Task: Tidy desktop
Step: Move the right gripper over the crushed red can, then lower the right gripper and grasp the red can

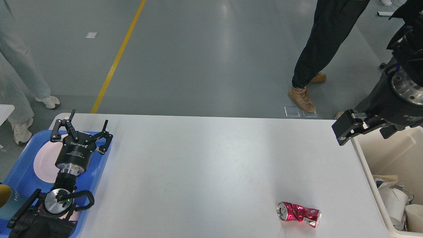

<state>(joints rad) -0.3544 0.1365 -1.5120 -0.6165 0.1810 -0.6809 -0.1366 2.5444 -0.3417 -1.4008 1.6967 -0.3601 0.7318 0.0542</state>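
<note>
- Nearest us: crushed red can [299, 215] lying on its side on the counter [211, 158], near the front edge, right of centre. Silver top end faces left.
- Front left: blue tray [94, 195] sits at the counter's left end. White plate [44, 163] in it, partly hidden by our left arm.
- Yellow and teal item [8, 198] at the tray's near left corner, cut by the frame; can't tell what it is.
- Front right: cream bin [370, 178] just beside the counter's right edge. White paper cups [401, 201] and other rubbish inside.
- Left tool [86, 127] hangs over the tray's far end, fingers spread wide, nothing between them.
- Right tool [342, 132] hovers over the counter's far right corner, by the bin. Seen as a dark block, fingers not separable; can't tell if spread or pressed together.
- Counter itself: large white top with rounded corners, fills the middle of the view; the can is the only loose thing on it.
- Far: grey floor with a yellow line [117, 58]. Person in dark trousers and tan boots [302, 97] stands behind the counter; another's legs at far left.
</note>
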